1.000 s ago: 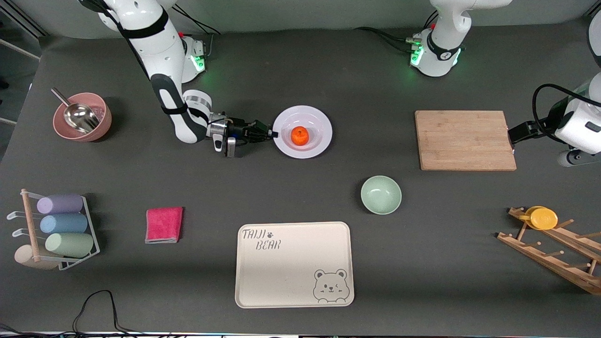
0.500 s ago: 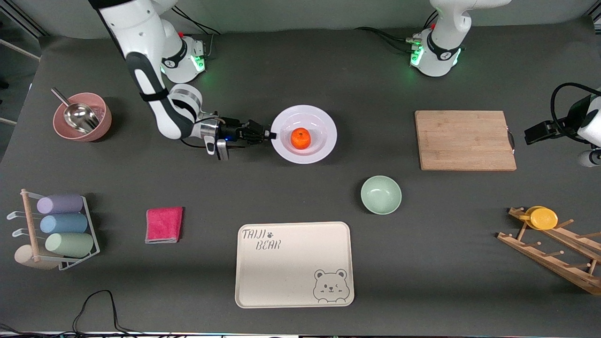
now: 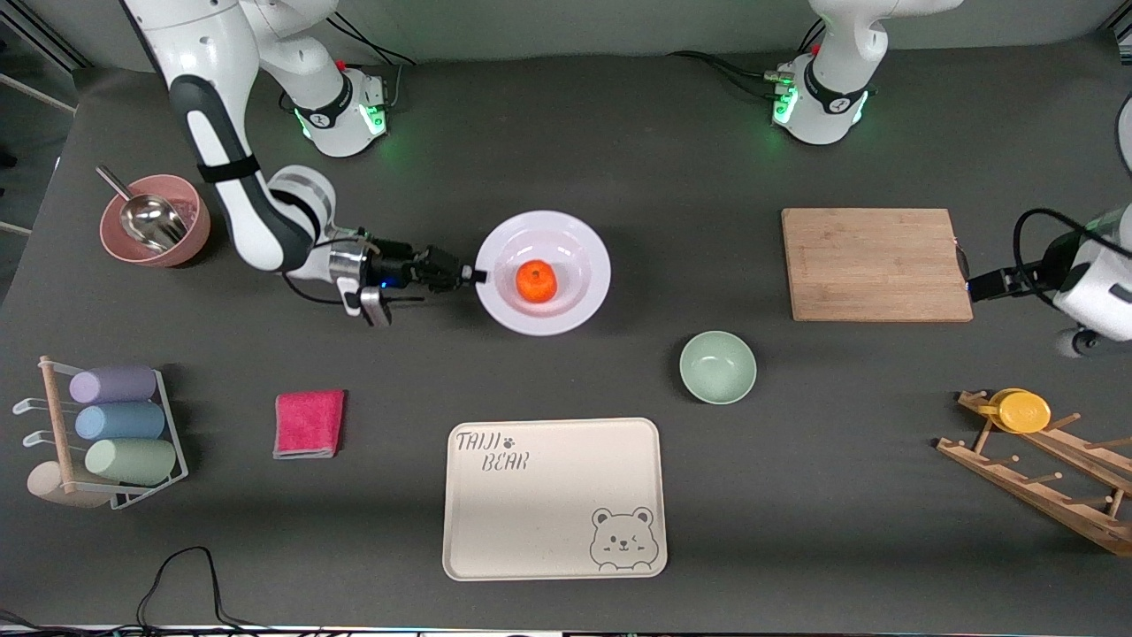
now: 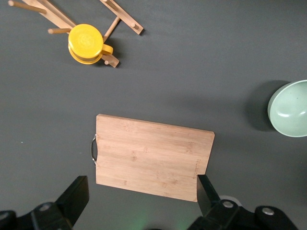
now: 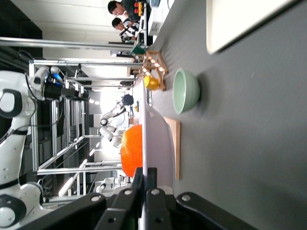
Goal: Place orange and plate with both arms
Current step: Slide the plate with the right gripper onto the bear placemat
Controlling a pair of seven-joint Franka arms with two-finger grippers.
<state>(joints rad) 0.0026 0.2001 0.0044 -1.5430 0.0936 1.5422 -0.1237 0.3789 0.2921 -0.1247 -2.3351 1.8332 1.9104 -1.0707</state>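
Dark grey worktop (image 3: 619,159) with 2 arm bases along its top edge. Beige bear-printed tray (image 3: 554,498) at the middle of the edge nearest the front camera. Bamboo cutting board (image 3: 875,264) toward the left arm's end. White plate (image 3: 543,272) mid-worktop, raised clear of the surface in the right wrist view, pinched at its rim by the right gripper (image 3: 474,275), fingers clenched tight on it. Left gripper (image 4: 139,203) over the cutting board's edge, fingers spread wide, grasping nothing, moving. Pink bowl (image 3: 156,220) with a metal scoop near the right arm's end. Pale green bowl (image 3: 717,367) between plate and tray, toward the left arm's end. Magenta cloth (image 3: 309,424) beside the tray. Orange (image 3: 536,280) in the plate's centre. Yellow cup (image 3: 1019,410) on the wooden rack (image 3: 1044,482).
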